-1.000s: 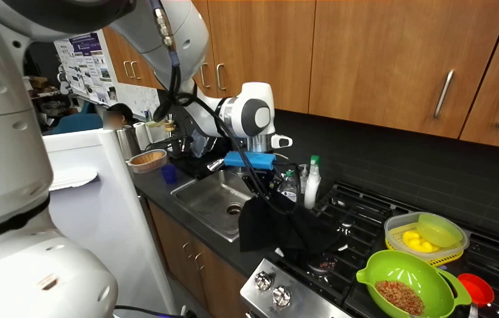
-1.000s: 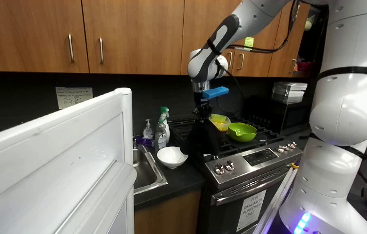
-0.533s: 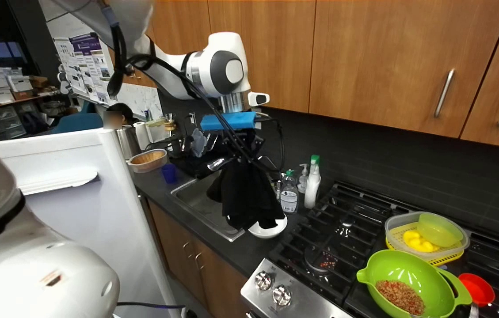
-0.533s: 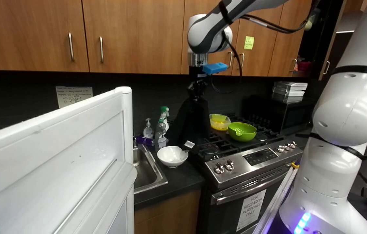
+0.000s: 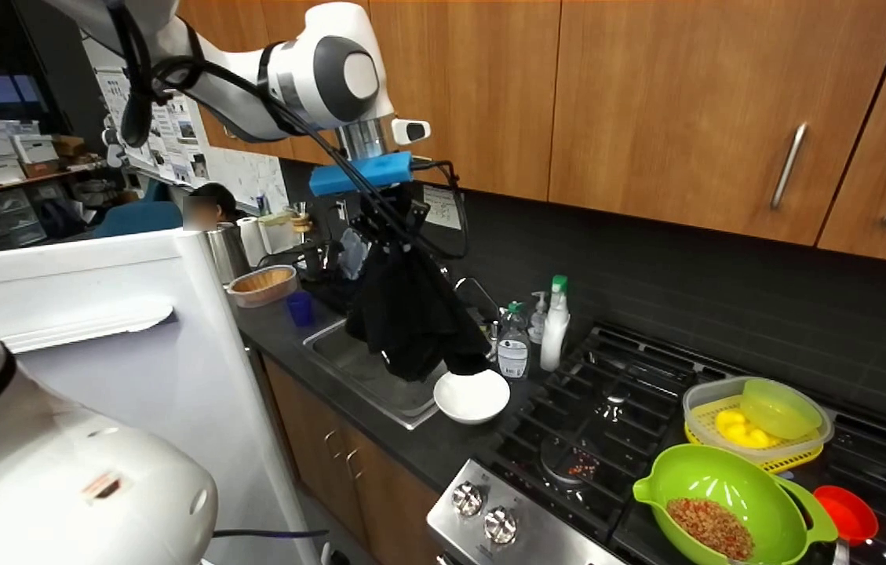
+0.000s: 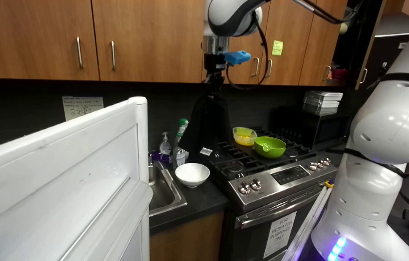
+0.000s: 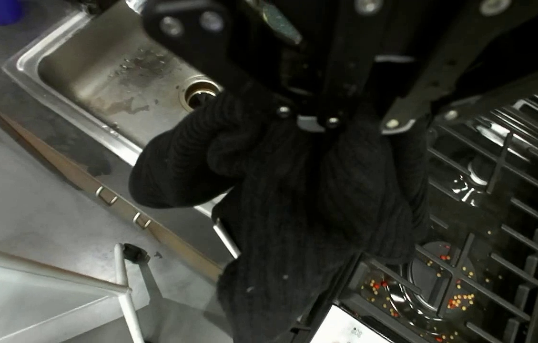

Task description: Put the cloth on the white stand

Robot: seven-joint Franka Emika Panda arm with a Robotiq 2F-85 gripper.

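Observation:
The black cloth [image 5: 419,314] hangs bunched from my gripper [image 5: 394,242], over the sink in an exterior view. The cloth also shows in an exterior view [image 6: 208,119] below the gripper [image 6: 212,93], with a small white tag at its lower edge. In the wrist view the cloth [image 7: 307,205] is gathered between the fingers of the gripper [image 7: 309,123]; the fingertips are hidden in its folds. A white upright panel with a ledge, seemingly the white stand [image 5: 207,392], stands in front of the counter; it also shows in an exterior view [image 6: 63,188]. The cloth is apart from it.
A white bowl [image 5: 472,396] stands between the sink [image 5: 325,353] and the stove [image 5: 568,424]. Soap and spray bottles [image 5: 555,337] stand behind it. A green bowl [image 5: 725,471] with grains and a plastic container [image 5: 819,428] are on the stove. Wooden cabinets [image 5: 458,94] hang above.
My gripper has risen and moved toward the sink, carrying the cloth up off the stove. The cloth now hangs free, and the white bowl is uncovered.

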